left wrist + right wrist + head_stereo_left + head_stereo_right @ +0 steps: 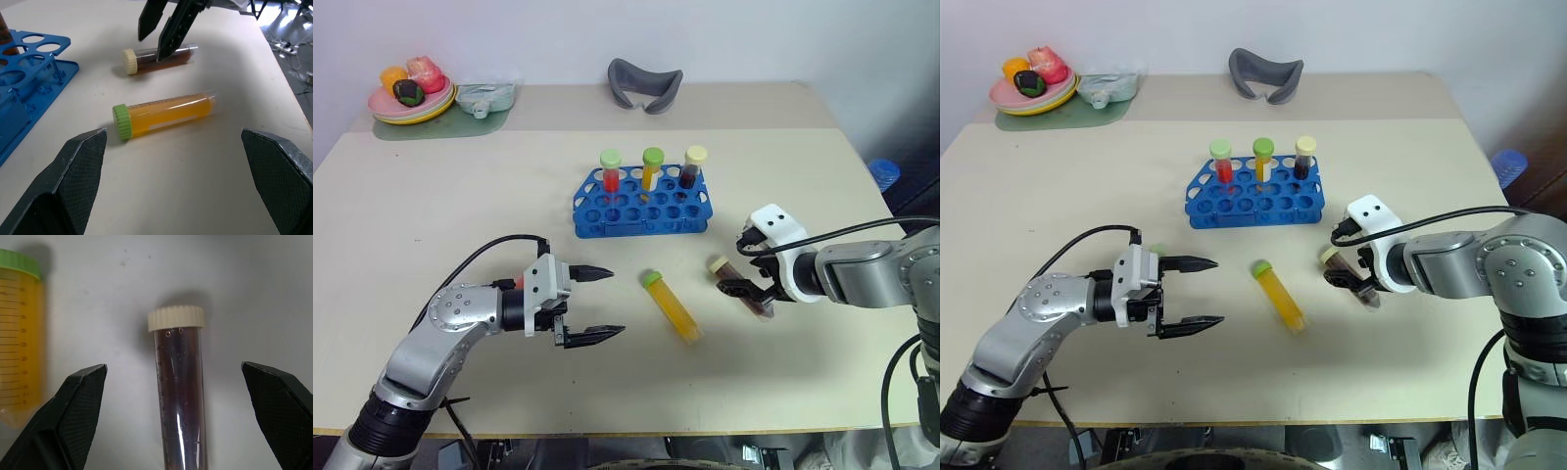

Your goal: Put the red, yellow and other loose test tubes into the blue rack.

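The left gripper [592, 305] hangs wide open and empty, the yellow-orange tube [672, 306] lying on the table just past its fingertips. Further right, the right gripper [178, 418] spreads wide above the dark maroon tube [179, 391], which lies centred between its fingers. Both tubes look light, rigid and slick, likely to roll; mid-barrel seems safest. The blue rack [641, 203] stands beyond both.

Bare table [460, 206] all around the yellow tube [672, 307], so it's reachable from the left edge or near edge. On its right-edge side the maroon tube [741, 288] lies close (right tool [744, 289] spread over it). Blue rack [642, 201] blocks the far side.
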